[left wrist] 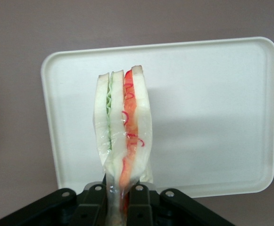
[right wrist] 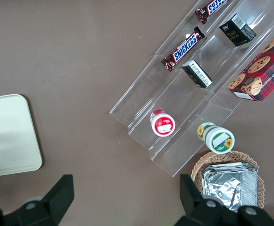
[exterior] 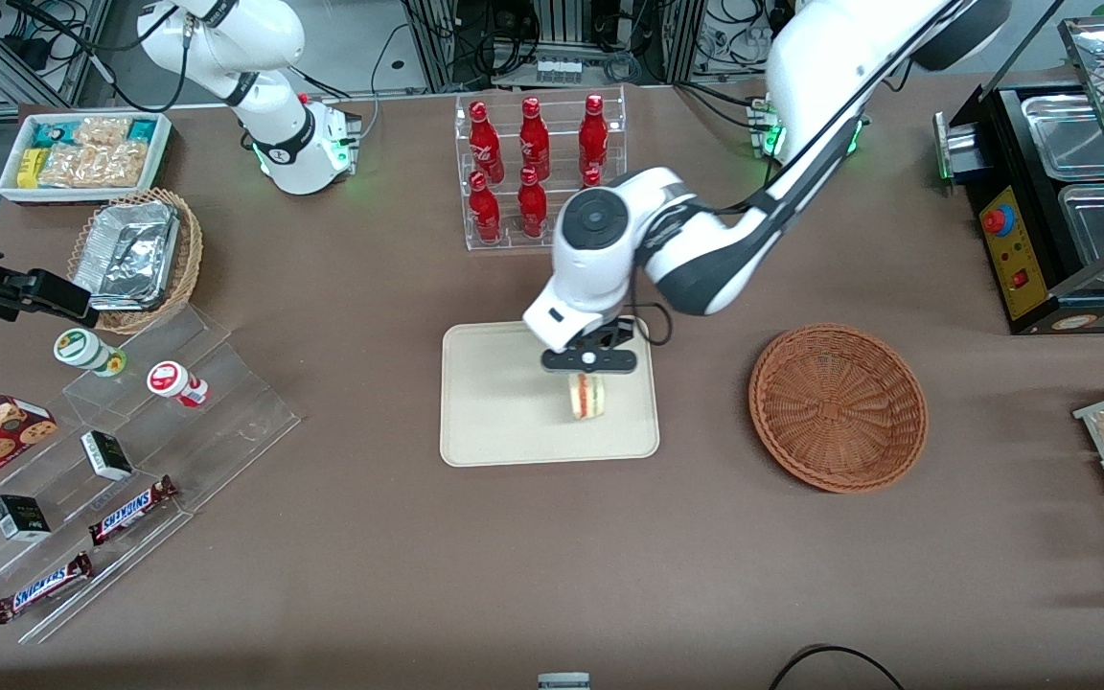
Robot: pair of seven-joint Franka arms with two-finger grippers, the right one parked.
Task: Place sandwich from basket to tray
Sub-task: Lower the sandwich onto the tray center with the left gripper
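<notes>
My left gripper (exterior: 587, 376) hangs over the cream tray (exterior: 494, 422), shut on the sandwich (exterior: 586, 395). The wedge points down from the fingers, its red and green filling edge facing the front camera. In the left wrist view the sandwich (left wrist: 123, 127) stands out from the black fingers (left wrist: 141, 202), which pinch its wrapped end, with the tray (left wrist: 212, 113) beneath it. The sandwich does not touch the tray. The reddish-brown woven basket (exterior: 838, 406) sits empty beside the tray, toward the working arm's end of the table.
A clear rack of red bottles (exterior: 535, 163) stands farther from the front camera than the tray. Acrylic steps with candy bars and cups (exterior: 121, 460), a tan basket of foil containers (exterior: 135, 257) and a white snack box (exterior: 84, 153) lie toward the parked arm's end. A black appliance (exterior: 1060, 211) stands at the working arm's end.
</notes>
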